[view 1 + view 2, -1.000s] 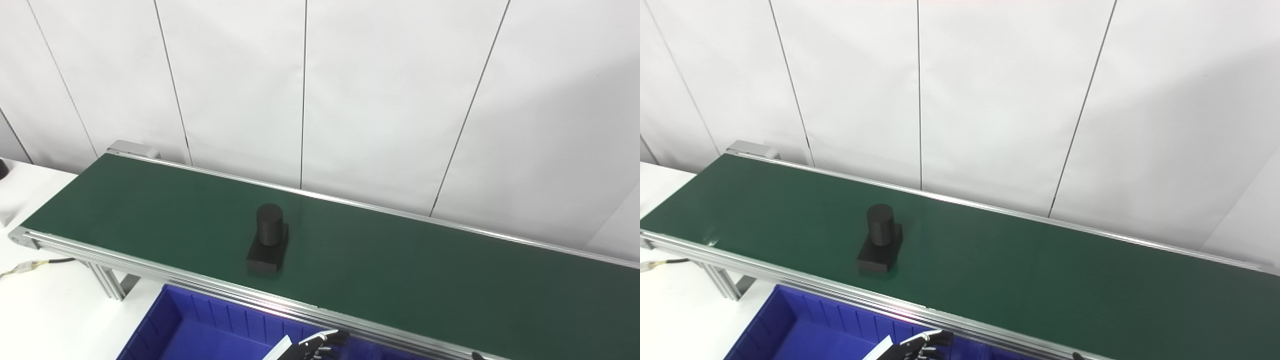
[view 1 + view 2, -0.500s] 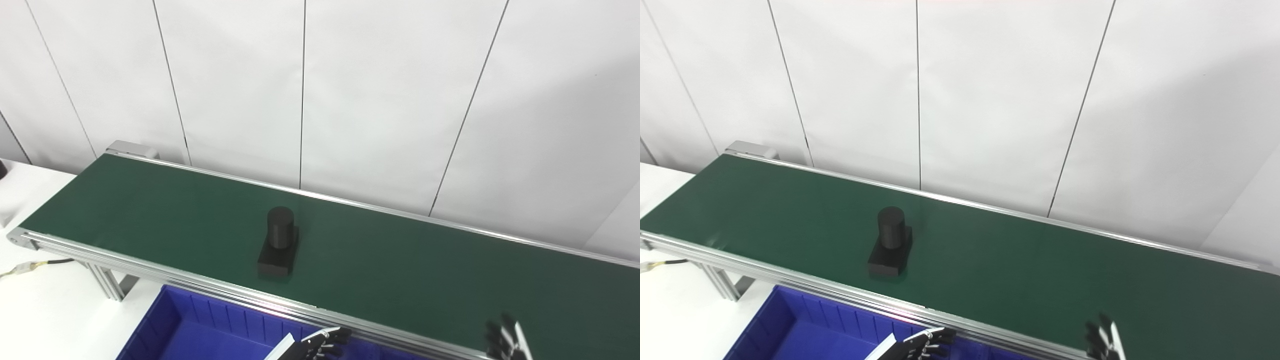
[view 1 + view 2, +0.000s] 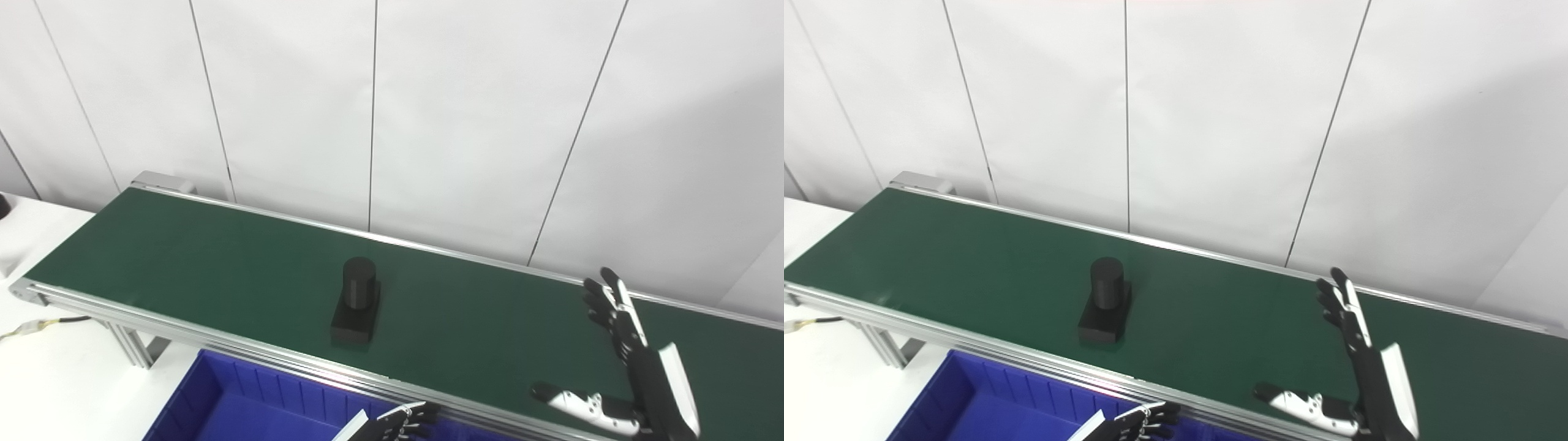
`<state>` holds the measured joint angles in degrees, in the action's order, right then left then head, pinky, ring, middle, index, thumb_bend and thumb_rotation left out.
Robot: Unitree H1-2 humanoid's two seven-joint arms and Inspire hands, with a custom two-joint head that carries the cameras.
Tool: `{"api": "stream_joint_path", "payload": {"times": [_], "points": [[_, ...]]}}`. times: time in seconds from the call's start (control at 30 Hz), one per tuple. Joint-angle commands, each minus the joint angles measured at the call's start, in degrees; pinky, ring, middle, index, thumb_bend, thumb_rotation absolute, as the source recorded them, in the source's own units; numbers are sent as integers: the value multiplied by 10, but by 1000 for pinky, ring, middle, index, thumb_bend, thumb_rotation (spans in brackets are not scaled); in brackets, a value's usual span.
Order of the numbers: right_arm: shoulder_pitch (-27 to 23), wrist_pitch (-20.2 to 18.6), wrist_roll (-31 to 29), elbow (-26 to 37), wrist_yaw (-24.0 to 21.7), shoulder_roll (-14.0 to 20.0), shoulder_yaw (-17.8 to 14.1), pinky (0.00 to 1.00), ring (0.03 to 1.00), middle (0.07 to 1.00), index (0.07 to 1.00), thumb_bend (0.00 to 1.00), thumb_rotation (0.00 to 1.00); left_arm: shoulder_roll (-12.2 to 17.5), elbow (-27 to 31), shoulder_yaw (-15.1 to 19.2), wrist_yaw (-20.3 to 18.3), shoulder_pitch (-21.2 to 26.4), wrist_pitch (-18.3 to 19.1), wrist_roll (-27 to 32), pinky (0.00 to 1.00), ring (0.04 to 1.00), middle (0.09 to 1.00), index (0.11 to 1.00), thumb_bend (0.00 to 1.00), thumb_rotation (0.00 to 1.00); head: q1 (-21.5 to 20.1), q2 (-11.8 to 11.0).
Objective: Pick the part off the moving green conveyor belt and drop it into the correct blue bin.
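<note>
1. Green conveyor belt (image 3: pixel 184 257): one, running from the upper left to the lower right edge of both head views, silver rails along its near and far sides. Framing matches the earlier pictures, so the camera has held steady.
2. Blue bin (image 3: pixel 245 404): one in view, below the belt's near rail toward its left end, partly cut off by the bottom edge. No change since 1.0 s ago.
3. Right hand (image 3: pixel 625 367): count one. Change: barely in view 1.0 s ago, only fingertips at the bottom edge 0.5 s ago, now raised well into view over the belt's near right portion. Pose: fingers (image 3: pixel 1338 300) extended upward and spread apart, thumb (image 3: pixel 1298 401) stretched out sideways toward the left, palm facing the part. It holds nothing; fully spread.
4. Part (image 3: pixel 356 301): count one, black, an upright cylinder on a flat rectangular base. Change: it has travelled rightward along the belt over the last second. It now sits about mid-length, nearer the near rail than the far one, well apart from the right hand and untouched.
5. Left hand (image 3: pixel 401 422): count one. Only curled fingertips show at the bottom edge, just below the near rail over the bin; position nearly unchanged. Too little is visible to tell whether it is open or closed.
</note>
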<state>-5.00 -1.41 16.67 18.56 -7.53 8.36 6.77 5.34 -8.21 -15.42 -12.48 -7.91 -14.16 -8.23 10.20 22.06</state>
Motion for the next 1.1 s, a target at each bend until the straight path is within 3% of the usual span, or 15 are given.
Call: {"api": "stream_joint_path", "payload": {"times": [0.0,0.13,0.33,0.57,0.77,1.07], "points": [[-34,-28,10,13,-18,8,8,869,920,930,1000,849,316,-2,6,-3,1,11,-27,1,732,803,853,863,920,89,1,0],[-72,-55,22,-14,-38,11,22,871,913,933,998,849,311,-2,3,-7,4,12,-33,-6,723,798,851,865,928,111,-3,6],[-118,-84,1,-74,-41,-12,25,877,932,932,1000,872,334,-3,0,-10,10,12,-42,-16,710,789,846,870,936,128,-10,9],[-173,-86,12,-167,-21,-44,36,835,896,902,1000,916,407,-3,-10,-14,12,14,-57,-22,705,781,844,868,932,133,-16,11],[-209,-84,7,-249,-3,-81,44,837,891,920,1000,932,390,2,-9,-18,-15,19,-39,-2,707,785,849,874,914,138,-33,15],[-258,-91,74,-352,30,-89,88,701,855,931,1000,977,439,2,-7,-19,-26,18,-39,11,677,775,826,834,911,141,-57,21]]}}
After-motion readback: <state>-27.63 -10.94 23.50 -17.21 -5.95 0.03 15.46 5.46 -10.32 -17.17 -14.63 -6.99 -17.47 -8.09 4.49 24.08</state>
